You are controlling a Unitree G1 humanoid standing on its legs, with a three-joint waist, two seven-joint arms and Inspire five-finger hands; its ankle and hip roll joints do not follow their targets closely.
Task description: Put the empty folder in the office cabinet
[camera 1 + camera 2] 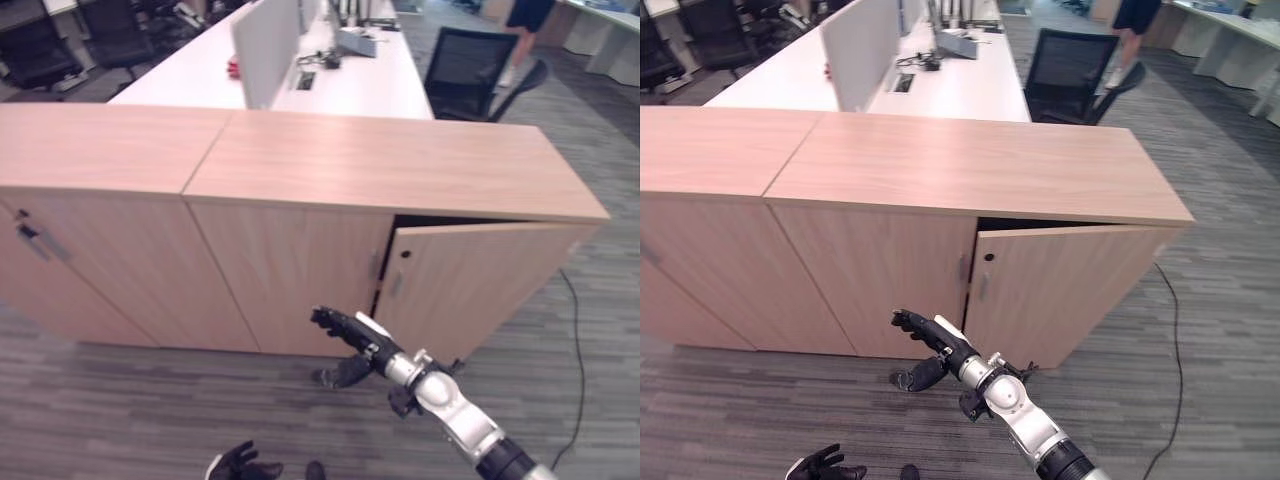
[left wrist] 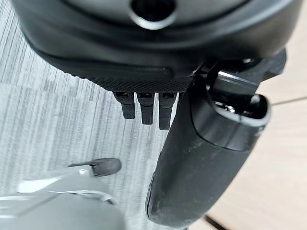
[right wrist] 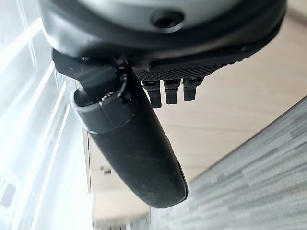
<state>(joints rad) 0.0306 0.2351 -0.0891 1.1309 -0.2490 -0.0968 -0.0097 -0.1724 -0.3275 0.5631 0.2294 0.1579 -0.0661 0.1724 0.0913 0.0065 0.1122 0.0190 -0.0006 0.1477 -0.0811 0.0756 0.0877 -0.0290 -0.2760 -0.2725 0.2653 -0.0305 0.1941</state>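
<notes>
Right hand (image 1: pixel 345 330) stretched toward the office cabinet (image 1: pixel 300 180), fingers straight and holding nothing, still moving just short of the free edge of its door (image 1: pixel 470 285). Door swung slightly ajar, with a dark gap along its top edge. Fingertips apart from the wood, hanging above the grey carpet (image 1: pixel 120 400). Left hand (image 1: pixel 240 464) low at the bottom edge, over the carpet, fingers relaxed and spread, empty. Cabinet top bare wood. Folder: cannot tell where, not in either hand nor on the cabinet. Behind the cabinet, a long white counter (image 1: pixel 370 85) with a divider panel (image 1: pixel 265 45), a black office chair (image 1: pixel 470 70) beside it, and a person's legs (image 1: pixel 520 30) farther back.
</notes>
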